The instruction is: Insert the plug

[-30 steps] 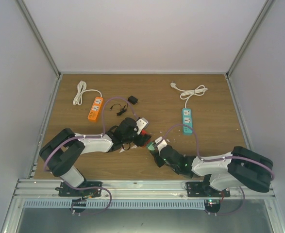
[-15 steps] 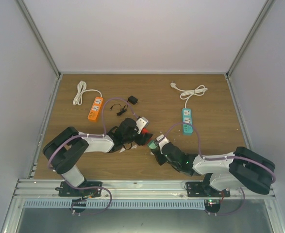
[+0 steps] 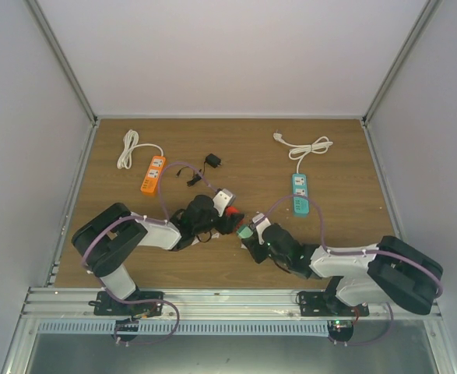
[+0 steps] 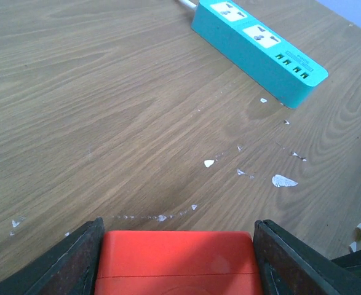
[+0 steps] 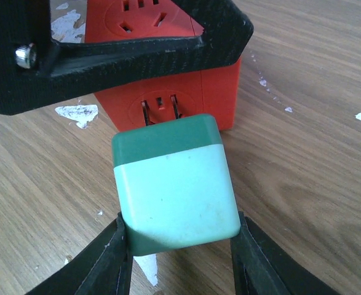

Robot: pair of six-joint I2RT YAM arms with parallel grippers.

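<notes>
Wood-grain table (image 3: 236, 148), white-walled enclosure. Red socket cube (image 5: 189, 92): mid-table, clamped between the left gripper's (image 4: 177, 258) fingers. Green plug (image 5: 174, 184): clamped in the right gripper (image 5: 179, 243), prongs at the cube's side socket. Teal power strip (image 4: 260, 46): beyond the cube.

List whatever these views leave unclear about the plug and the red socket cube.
- Right wrist: how deep the prongs of the green plug reach into the red socket cube; the slots swallow their tips.
- Left wrist: most of the cube, cut off by the bottom edge; the plug is out of sight behind it.
- Top external: where plug meets cube, too small to resolve.
</notes>
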